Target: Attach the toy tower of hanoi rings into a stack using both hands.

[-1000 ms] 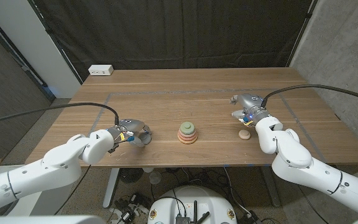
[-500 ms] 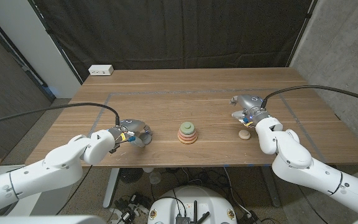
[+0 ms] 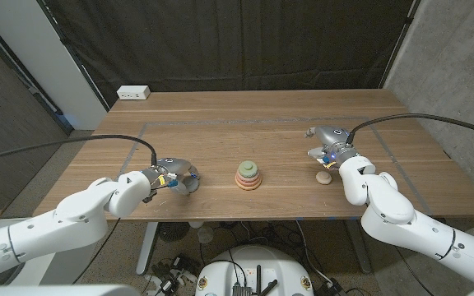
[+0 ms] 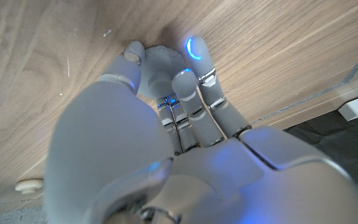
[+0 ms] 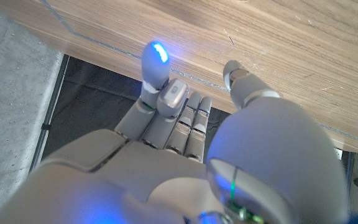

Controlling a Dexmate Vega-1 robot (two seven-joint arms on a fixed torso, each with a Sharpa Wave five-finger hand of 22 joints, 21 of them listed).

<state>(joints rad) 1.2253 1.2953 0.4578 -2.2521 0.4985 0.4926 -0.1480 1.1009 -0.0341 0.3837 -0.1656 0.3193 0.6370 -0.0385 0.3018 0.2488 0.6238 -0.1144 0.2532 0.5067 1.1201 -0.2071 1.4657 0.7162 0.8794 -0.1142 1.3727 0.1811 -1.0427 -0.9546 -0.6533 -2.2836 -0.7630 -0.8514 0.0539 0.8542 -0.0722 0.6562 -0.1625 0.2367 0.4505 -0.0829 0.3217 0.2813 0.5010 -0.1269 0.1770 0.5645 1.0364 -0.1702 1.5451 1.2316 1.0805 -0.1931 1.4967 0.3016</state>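
Observation:
A stack of rings (image 3: 248, 175), green over orange and pink, stands at the table's middle. Left of it, my left hand (image 3: 174, 176) is down at the table and grips a grey ring (image 4: 156, 65) between thumb and fingers. My right hand (image 3: 327, 145) hovers right of the stack with its fingers (image 5: 155, 62) apart and nothing in them. A small beige piece (image 3: 324, 178) lies on the table just in front of the right hand, apart from it. That piece looks the same as the beige bit (image 4: 28, 185) far off in the left wrist view.
A white power strip (image 3: 133, 93) lies at the table's (image 3: 245, 131) far left corner. A taped rectangle outlines the work area. Dark curtains hang behind the table. The front edge runs close behind my left hand.

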